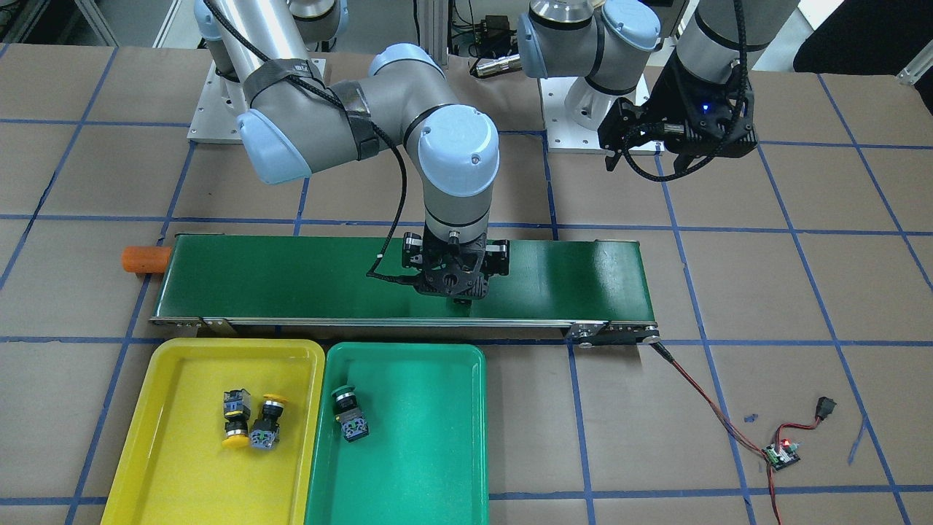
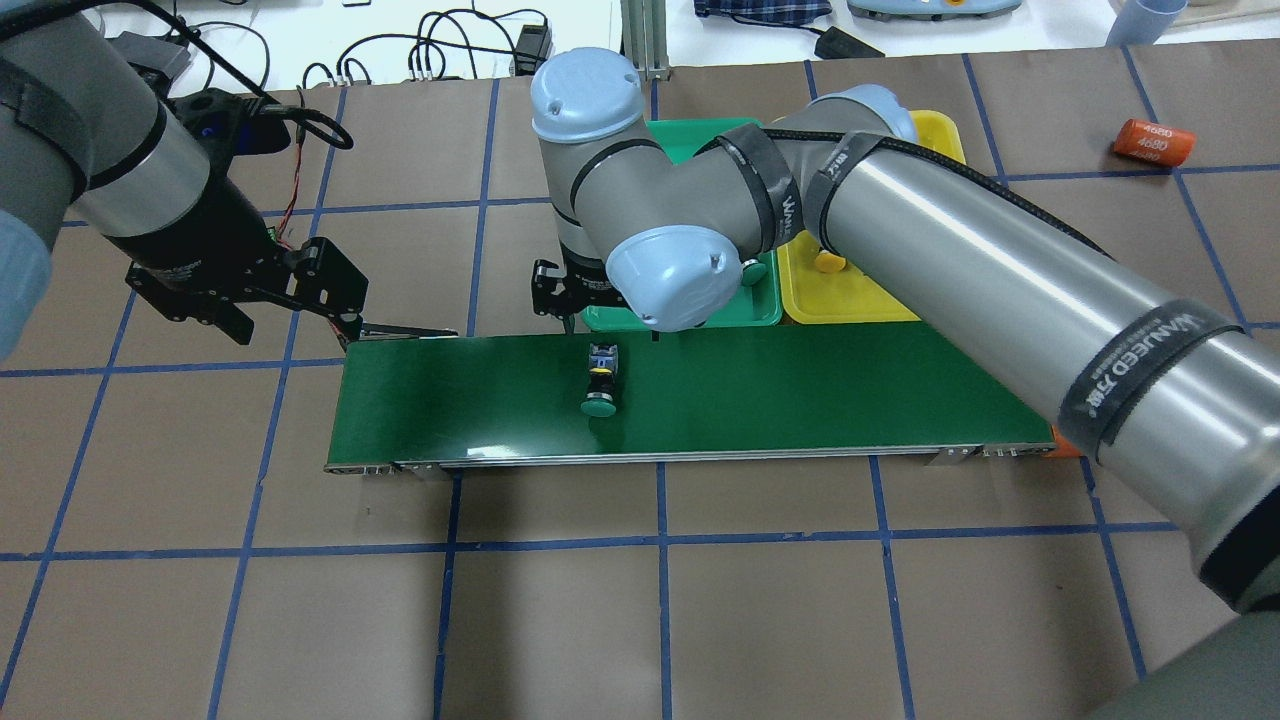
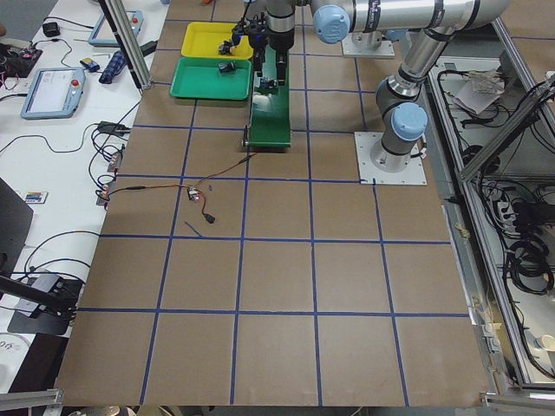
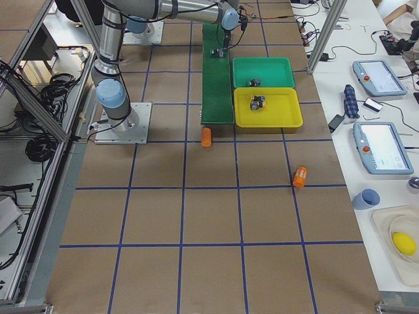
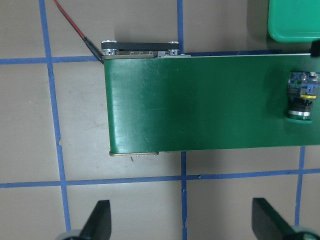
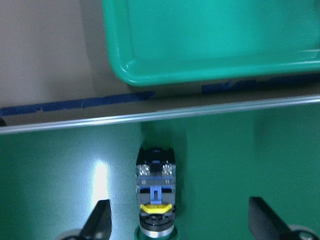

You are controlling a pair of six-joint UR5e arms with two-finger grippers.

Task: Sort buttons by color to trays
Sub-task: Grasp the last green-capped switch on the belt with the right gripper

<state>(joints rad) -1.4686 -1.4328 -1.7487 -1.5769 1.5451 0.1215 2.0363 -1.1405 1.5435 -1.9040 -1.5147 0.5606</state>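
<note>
Green-capped button (image 6: pixel 156 200) on conveyor belt (image 6: pixel 60 175), centred between right gripper (image 6: pixel 181 220) jaws, spread wide, untouched. Left gripper (image 5: pixel 182 220) spread wide, empty. Orange cylinder (image 2: pixel 1153 141): "4680".

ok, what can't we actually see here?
Front-facing view: right claw hides the green button on the belt.
Overhead: yellow tray mostly covered by the right arm; its yellow buttons barely show.
Right wrist view: that button's cap is cut off by the bottom edge.
Side views: buttons too small for detail.
</note>
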